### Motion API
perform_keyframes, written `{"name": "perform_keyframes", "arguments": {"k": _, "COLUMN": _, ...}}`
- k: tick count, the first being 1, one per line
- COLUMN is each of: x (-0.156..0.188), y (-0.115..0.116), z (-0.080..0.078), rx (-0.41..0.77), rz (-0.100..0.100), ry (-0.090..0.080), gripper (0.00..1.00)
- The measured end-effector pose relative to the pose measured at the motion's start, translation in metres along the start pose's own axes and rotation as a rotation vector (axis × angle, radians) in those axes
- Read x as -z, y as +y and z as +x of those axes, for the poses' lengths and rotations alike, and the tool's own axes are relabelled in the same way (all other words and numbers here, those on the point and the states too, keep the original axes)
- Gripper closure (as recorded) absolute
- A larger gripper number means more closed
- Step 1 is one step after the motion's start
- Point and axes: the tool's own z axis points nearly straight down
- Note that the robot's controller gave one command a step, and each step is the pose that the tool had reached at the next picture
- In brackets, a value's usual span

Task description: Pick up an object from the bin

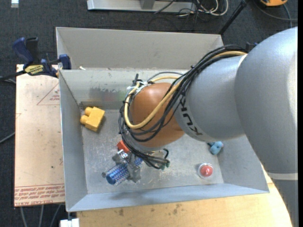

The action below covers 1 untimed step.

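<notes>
My gripper (130,168) is low over the bin's front left floor, just under the arm's orange dome. A blue ridged, roller-like thing (116,175) lies right at its tip and sticks out to the left of it; whether it is gripped I cannot tell. A small red piece (123,146) shows beside the gripper's upper left.
A yellow block (93,117) lies at the left side of the bin floor. At the front right sits a red round button-like thing (205,170), and a small light-blue piece (216,148) lies near the right wall. The arm covers the bin's middle and right.
</notes>
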Motion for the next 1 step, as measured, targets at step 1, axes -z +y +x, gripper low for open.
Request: {"name": "perform_keyframes", "arguments": {"k": 1, "x": 0.0556, "y": 0.0005, "z": -0.0017, "rx": -0.001, "rz": 0.001, "ry": -0.003, "gripper": 1.00}}
